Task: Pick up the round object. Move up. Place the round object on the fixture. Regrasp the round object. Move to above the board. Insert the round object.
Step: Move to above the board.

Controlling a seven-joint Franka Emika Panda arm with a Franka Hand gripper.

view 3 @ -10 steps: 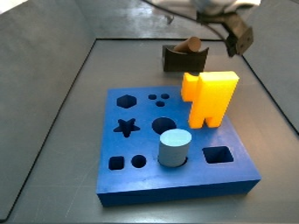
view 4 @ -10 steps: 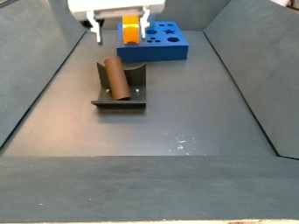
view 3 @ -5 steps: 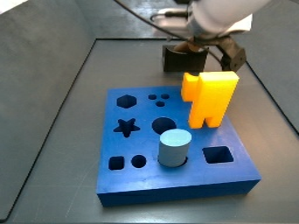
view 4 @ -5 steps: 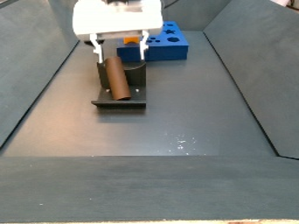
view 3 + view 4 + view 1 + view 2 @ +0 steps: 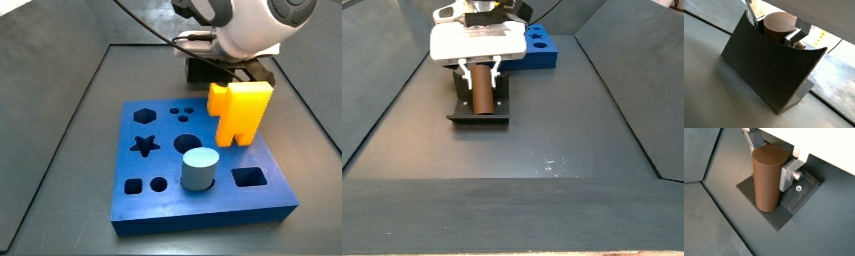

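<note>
On the fixture | gripper jaws astride round object | grip: cannot tell

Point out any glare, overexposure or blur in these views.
In a wrist view, the background behind the fixture is blown out white; in a side view, small glints dot the floor while the gripper around the round object is sharp.
</note>
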